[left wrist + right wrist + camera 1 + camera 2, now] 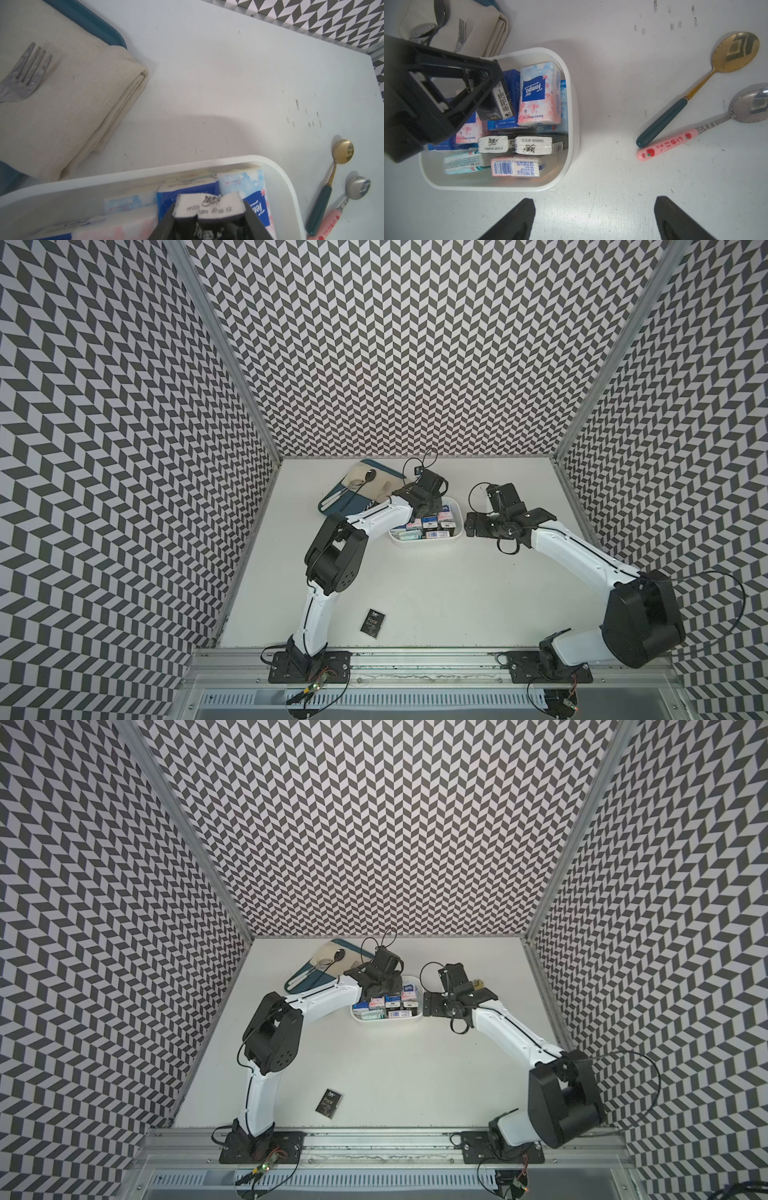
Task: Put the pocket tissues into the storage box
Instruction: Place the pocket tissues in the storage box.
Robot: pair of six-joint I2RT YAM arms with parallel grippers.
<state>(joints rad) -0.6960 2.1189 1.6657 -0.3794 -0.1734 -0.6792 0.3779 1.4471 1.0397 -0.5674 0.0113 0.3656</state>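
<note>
The white storage box (424, 542) (386, 1022) (145, 172) (574, 124) stands at mid-table, holding several pocket tissues (538, 93) in blue, pink-white, teal and black. My left gripper (428, 510) (382, 986) (208, 208) reaches down into the box, its jaws against the sides of a black packet with a white end (207, 204) (497, 101). One black "Face" packet (372, 623) (329, 1102) lies alone near the table's front edge. Just right of the box, my right gripper (476, 526) (432, 1004) (595, 207) hangs over bare table, open and empty.
A blue tray (332, 506) (87, 18) with a folded beige cloth (72, 104) and a fork (25, 79) sits behind the box on the left. A gold spoon with a green handle (695, 89) (342, 151) and a pink-handled spoon (675, 143) lie right of the box.
</note>
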